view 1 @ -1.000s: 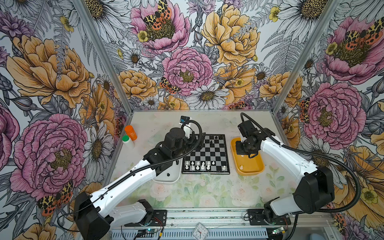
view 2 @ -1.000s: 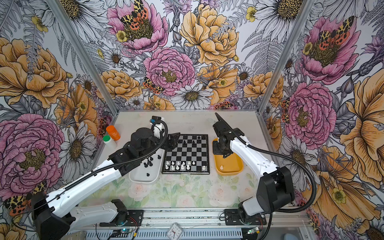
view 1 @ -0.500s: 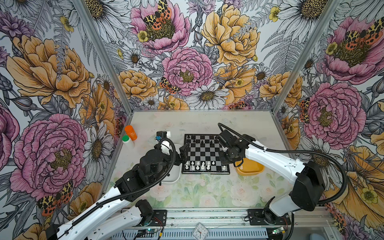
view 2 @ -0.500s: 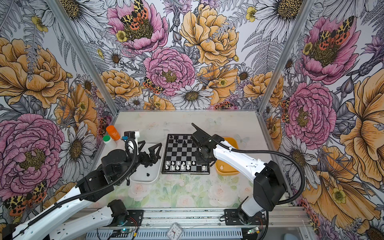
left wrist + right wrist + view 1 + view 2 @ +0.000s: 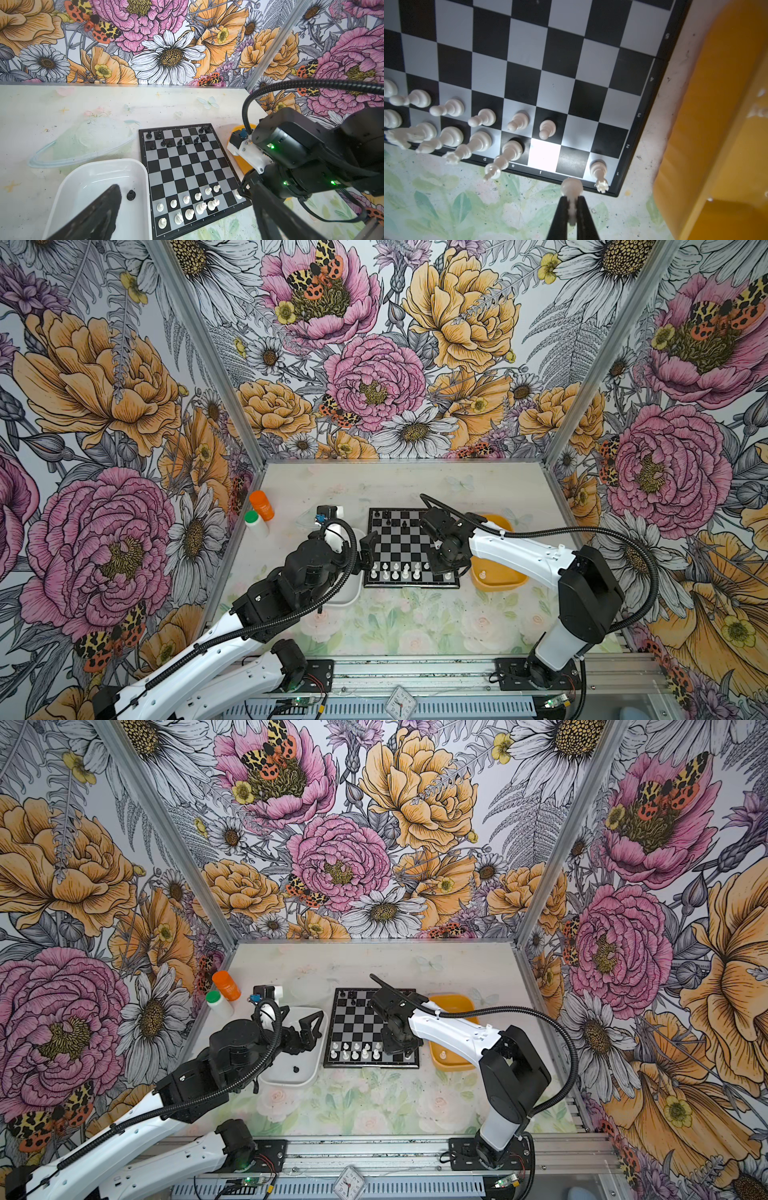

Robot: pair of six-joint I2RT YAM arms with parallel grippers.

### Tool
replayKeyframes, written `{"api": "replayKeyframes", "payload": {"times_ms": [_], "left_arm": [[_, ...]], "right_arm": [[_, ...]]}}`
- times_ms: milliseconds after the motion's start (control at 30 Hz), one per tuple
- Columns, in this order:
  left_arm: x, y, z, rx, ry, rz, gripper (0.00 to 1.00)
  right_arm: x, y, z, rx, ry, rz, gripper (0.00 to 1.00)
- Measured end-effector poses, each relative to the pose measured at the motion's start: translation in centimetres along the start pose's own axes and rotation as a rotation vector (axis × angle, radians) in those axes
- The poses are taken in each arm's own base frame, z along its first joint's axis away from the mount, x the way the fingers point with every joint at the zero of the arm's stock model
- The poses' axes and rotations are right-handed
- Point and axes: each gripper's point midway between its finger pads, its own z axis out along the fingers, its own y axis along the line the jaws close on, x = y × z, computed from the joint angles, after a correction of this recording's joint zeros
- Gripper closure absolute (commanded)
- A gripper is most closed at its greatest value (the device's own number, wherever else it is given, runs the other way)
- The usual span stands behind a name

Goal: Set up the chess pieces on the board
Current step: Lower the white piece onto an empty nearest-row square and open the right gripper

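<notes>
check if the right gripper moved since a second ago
Yes, in a top view the right gripper left the yellow tray and moved left to the near right corner of the board.

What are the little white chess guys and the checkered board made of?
The white chess pieces look like smooth plastic: soft shine on rounded bases. The board seems flat and glossy, maybe plastic or metal; one square glares bright.

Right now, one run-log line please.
right pincer: shut on small white plastic chess piece | position: over near edge of black-and-silver chequered board | left pincer: open, holding nothing
</notes>
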Motion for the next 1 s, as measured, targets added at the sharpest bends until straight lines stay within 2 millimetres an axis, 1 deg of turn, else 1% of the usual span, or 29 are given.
{"api": "replayKeyframes", "payload": {"times_ms": [133, 333, 467, 867, 1000], "left_arm": [[0.4, 0.1, 0.5, -0.012, 0.018, 0.026, 0.01], [0.1, 1.3, 0.9, -0.048, 0.014, 0.019, 0.01], [0.0, 1.7, 1.0, -0.056, 0.015, 0.009, 0.01], [0.0, 1.8, 1.1, -0.048, 0.022, 0.004, 0.01], [0.0, 1.8, 1.2, -0.047, 0.022, 0.003, 0.01]], "right_arm": [[-0.1, 0.2, 0.7, 0.001, 0.008, 0.001, 0.93], [0.0, 0.3, 1.8, 0.011, 0.027, -0.004, 0.93], [0.1, 0.4, 2.1, 0.008, 0.032, -0.004, 0.92], [0.9, 0.0, 3.0, 0.019, 0.055, 0.001, 0.91], [0.9, 0.0, 3.1, 0.019, 0.055, 0.000, 0.88]]}}
